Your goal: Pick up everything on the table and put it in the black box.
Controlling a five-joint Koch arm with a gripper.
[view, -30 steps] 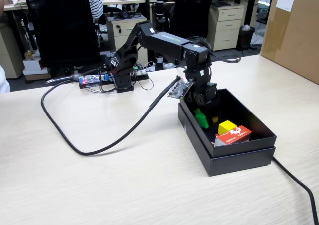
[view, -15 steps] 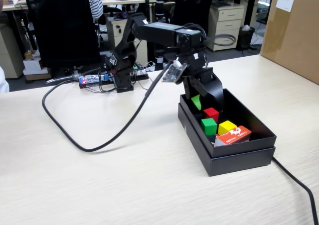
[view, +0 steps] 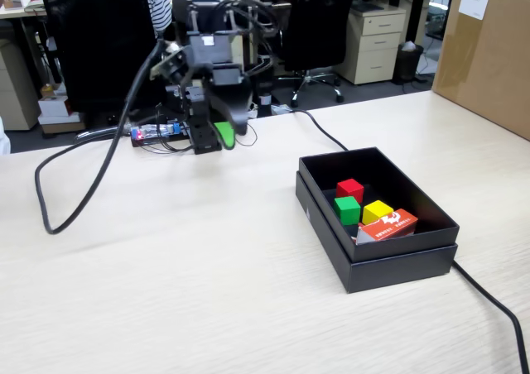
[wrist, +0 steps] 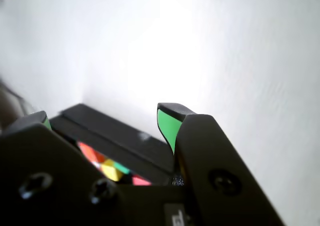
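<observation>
Shallow matte black box [view: 389, 262] holds plain red cube [view: 349, 189], green cube [view: 347, 209], yellow cube [view: 378, 212]; green-padded gripper [wrist: 105, 121] spread wide, empty.

Three cubes [view: 356, 201] sit inside the box [view: 389, 262], right on the table [view: 166, 291]; a carton [view: 387, 224] seemingly leans just before them.

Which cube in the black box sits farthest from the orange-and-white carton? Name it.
The red cube. It lies toward the black box's back, behind the green cube, while the yellow cube sits beside the carton.
</observation>
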